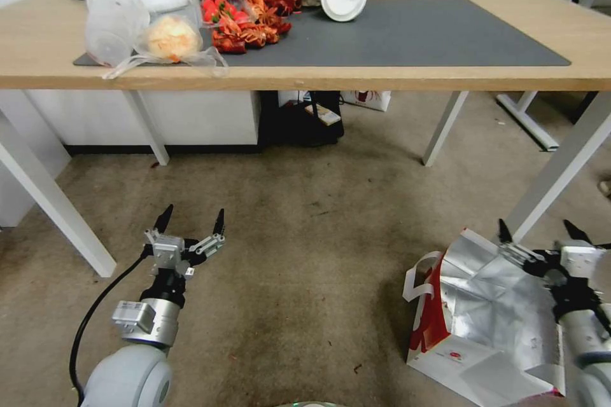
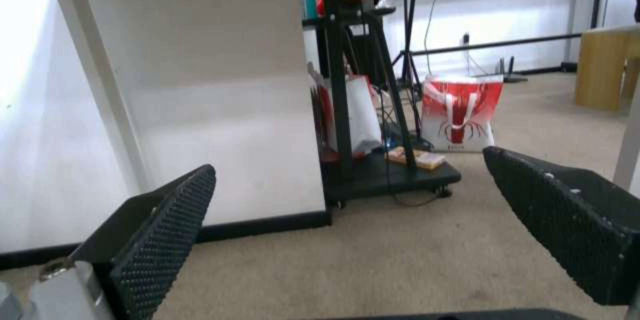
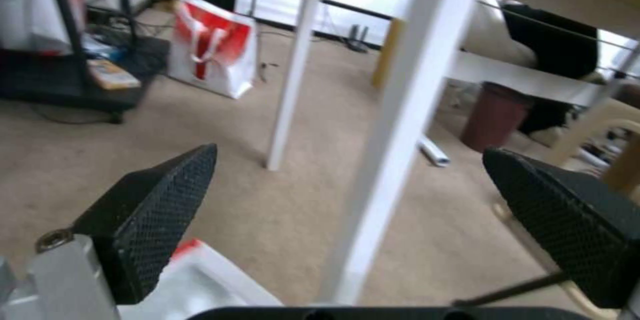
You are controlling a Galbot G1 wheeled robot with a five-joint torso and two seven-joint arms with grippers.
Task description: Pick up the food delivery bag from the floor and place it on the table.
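Standing on the floor [image 1: 299, 254] beside a table [image 1: 382, 79] leg: food delivery bag [image 1: 490, 324], mouth gaping, foil showing. Likely light, floppy, crushable; white strap handle [image 1: 417, 283] the surest hold. Right gripper [image 1: 544, 235] spread above it; left gripper [image 1: 191, 222] spread, idle.

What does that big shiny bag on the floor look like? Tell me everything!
The food delivery bag is big and boxy, white outside with a red side and a small round red logo. Its silver foil lining looks crinkled and shiny, and the mouth gapes open. White strap handles loop out at one side. It stands upright on the brown-grey floor, beside a white table leg. The right claw hovers open over its top edge; I cannot tell if it touches.
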